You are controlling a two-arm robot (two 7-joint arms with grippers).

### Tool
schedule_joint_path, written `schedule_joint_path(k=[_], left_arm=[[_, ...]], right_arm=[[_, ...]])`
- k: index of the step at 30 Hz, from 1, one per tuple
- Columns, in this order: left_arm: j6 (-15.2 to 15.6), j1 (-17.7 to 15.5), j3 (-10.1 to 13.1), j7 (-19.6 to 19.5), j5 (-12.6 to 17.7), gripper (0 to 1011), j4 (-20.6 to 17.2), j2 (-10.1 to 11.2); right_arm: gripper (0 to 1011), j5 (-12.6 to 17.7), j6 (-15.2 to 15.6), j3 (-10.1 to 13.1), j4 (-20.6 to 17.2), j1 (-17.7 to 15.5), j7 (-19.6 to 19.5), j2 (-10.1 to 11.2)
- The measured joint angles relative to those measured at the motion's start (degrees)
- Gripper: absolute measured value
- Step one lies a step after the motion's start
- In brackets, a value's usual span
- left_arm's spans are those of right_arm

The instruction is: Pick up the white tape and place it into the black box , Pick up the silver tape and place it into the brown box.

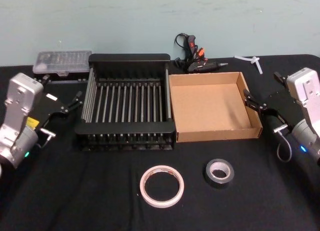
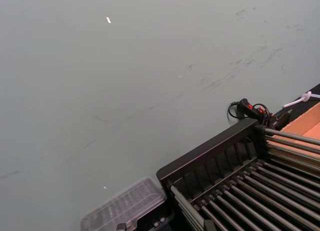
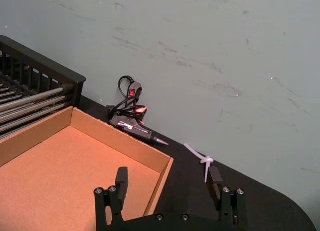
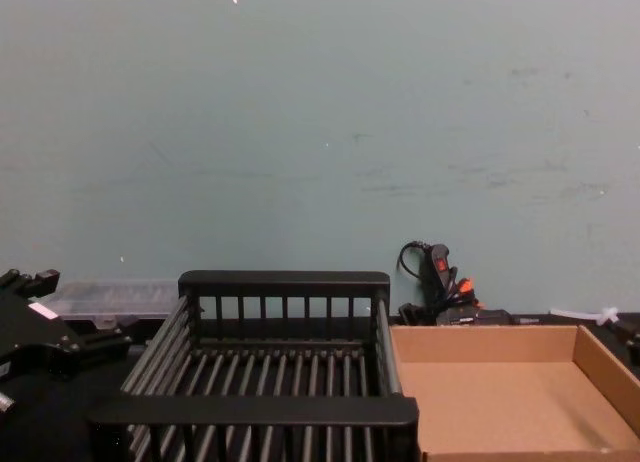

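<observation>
The white tape (image 1: 161, 186) lies flat on the black cloth near the table's front, below the black box (image 1: 129, 57). To its right rests the smaller silver tape (image 1: 219, 172), in front of the brown box (image 1: 210, 107). The black box (image 4: 285, 282) and the brown box (image 4: 500, 392) stand side by side, with nothing in either. My left gripper (image 1: 71, 103) hovers open at the black box's left side, well away from both rolls. At the brown box's right wall my right gripper (image 1: 255, 102) is also open, and its fingers (image 3: 121, 178) hold nothing.
A clear plastic case (image 1: 62, 62) sits at the back left beside the black box. A black and orange glue gun (image 1: 196, 60) and a white zip tie (image 1: 252, 61) lie at the back right. A pale green wall closes off the table's far edge.
</observation>
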Motion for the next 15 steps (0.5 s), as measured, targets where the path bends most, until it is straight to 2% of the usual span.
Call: schedule_joint_path(k=[15], left_arm=[[0.0, 0.0, 0.0, 0.0, 0.0, 1001, 0.0, 0.0]], right_arm=[[1002, 0.0, 0.0, 0.0, 0.0, 0.0, 0.0, 0.0]])
